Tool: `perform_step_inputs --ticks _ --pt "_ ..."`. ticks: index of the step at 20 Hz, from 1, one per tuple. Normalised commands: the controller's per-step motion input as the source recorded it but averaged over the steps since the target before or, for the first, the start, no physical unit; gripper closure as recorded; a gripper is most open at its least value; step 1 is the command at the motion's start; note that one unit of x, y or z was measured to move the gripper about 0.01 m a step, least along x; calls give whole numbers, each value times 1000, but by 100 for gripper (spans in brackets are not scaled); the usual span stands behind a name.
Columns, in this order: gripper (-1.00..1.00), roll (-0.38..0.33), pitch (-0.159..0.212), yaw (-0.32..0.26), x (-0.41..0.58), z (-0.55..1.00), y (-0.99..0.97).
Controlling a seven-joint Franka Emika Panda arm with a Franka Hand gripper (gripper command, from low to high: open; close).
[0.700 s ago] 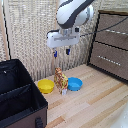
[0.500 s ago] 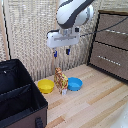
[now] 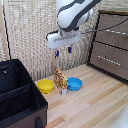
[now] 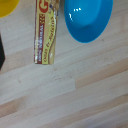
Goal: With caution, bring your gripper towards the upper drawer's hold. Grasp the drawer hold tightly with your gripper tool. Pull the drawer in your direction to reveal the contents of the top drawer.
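The white boxy gripper [image 3: 63, 51] with two short blue-tipped dark fingers hangs above the pale wooden table top [image 3: 95, 102], its jaws fully open and holding nothing. Directly below it stands an upright yellow-and-red printed carton [image 3: 61, 81], between a yellow bowl [image 3: 46, 86] and a blue bowl [image 3: 74, 83]. The dark brown wooden dresser [image 3: 113, 45] stands well apart from the gripper, toward the exterior view's right; its upper drawer [image 3: 114, 30] carries the thin pale drawer hold [image 3: 116, 31], untouched.

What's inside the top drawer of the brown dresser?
Nobody can tell yet. The upper drawer is shut, so its front hides whatever is inside. Only the drawer hold shows. The gripper hangs far from it, above the table top.
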Motion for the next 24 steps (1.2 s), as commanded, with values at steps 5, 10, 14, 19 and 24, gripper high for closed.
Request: perform_step_inputs --ticks 5,10,14,19,24 --pt "-100 -288 49 28 149 329 0" --pt "-100 -271 111 1 91 297 -2" --pt "-100 -293 134 0 36 191 -39" --pt "-100 -350 70 32 13 87 -92" --pt "-100 -354 0 131 -12 21 -79"
